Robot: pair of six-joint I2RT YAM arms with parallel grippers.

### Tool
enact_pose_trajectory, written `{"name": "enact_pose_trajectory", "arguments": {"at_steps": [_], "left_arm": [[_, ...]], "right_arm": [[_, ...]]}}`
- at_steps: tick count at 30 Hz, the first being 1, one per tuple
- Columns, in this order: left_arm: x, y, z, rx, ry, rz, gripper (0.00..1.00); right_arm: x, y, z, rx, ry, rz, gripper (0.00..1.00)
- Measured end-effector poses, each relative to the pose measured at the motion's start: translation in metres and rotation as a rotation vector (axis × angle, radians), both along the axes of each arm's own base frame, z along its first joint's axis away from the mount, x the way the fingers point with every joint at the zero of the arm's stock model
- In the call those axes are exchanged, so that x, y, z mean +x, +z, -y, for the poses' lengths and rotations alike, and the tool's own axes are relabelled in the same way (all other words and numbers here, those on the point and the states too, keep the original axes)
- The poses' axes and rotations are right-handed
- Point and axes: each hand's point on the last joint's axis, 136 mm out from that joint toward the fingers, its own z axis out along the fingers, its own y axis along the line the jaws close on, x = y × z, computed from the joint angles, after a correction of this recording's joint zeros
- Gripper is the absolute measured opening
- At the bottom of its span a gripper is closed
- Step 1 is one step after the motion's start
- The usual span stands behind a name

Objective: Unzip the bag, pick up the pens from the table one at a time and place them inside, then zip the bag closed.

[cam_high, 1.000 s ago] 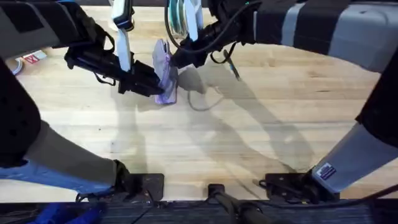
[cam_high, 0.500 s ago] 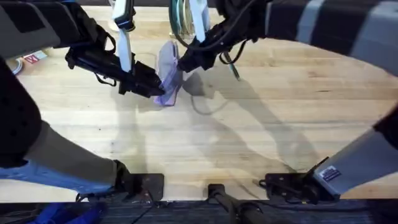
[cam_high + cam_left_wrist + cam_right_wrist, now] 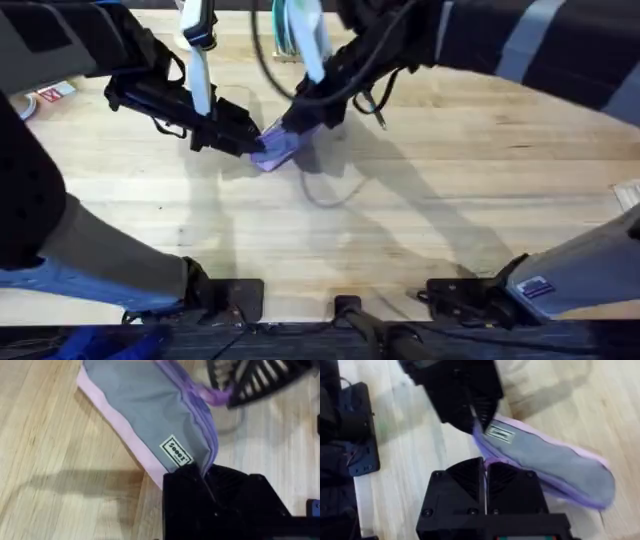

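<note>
bag [image 3: 283, 147] lower than before, both grippers clamped

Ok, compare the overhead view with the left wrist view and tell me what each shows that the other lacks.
Overhead alone: both arms' bases, a dark pen lying on the table beyond the right arm, and a red-and-white packet at the far left.
Left wrist alone: the bag's white label and pink bottom edge.
Both: the bag, with the left gripper shut on one end and the right gripper on the zipper pull.
</note>
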Motion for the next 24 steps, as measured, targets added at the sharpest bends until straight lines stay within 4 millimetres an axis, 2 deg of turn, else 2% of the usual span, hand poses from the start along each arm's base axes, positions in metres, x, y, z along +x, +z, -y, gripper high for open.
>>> {"name": "enact_pose_trajectory", "arguments": {"at_steps": [8, 24], "left_arm": [[0.001, 0.0, 0.0, 0.001, 0.0, 0.003, 0.043], [0.001, 0.0, -0.001, 0.002, 0.003, 0.004, 0.043]], "right_arm": [[-0.041, -0.001, -0.032, -0.008, 0.138, 0.033, 0.031], [-0.051, 0.003, -0.051, 0.01, 0.192, 0.103, 0.031]]}}
